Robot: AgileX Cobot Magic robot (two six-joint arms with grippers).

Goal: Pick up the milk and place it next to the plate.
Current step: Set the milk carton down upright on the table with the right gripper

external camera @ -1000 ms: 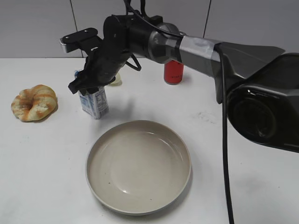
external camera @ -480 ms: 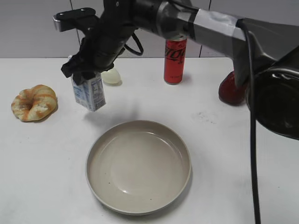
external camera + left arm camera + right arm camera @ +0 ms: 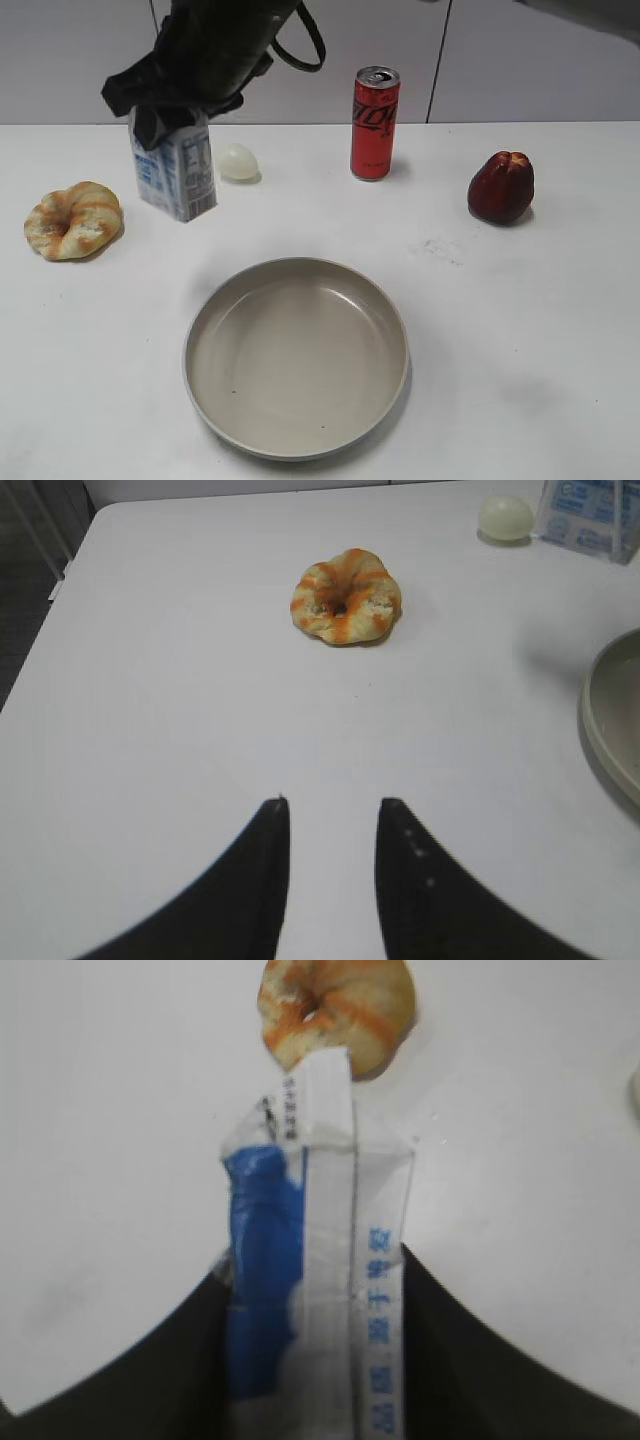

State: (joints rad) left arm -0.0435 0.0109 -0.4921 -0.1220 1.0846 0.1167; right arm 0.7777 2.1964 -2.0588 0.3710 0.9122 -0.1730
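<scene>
Desk [image 3: 520, 330]: a white surface under everything, with a pale wall behind.

Left claw [image 3: 333, 820]: seen only in its own wrist view, well above bare desk with its two dark fingers a narrow gap apart and nothing between them. It looks parked out of the way.

Glazed pastry [image 3: 72, 220]: a twisted ring with orange stripes at the far left of the desk, well clear of the plate.

Milk [image 3: 175, 172]: a small white carton with blue print, off the desk and tilted slightly, above the spot between the pastry and the egg-like ball. It hangs by the sides of its body, near the top.

Right claw [image 3: 165, 95]: reaches across to the left side and is closed on the top of the milk. Its wrist view shows the carton clamped between both dark fingers, with the pastry below and beyond.

Pale egg-like ball [image 3: 238, 161]: rests just right of the carton, near the back.

Plate [image 3: 205, 390]: a wide beige dish, empty, at front centre. Bare desk lies on both sides of it, so the carton appears to have room to be set down beside the rim.

Red soda can [image 3: 374, 124]: upright behind the plate.

Dark red fruit [image 3: 501, 187]: at right, apart from the rest.

Progress: lift looks done; carry and placing remain.
</scene>
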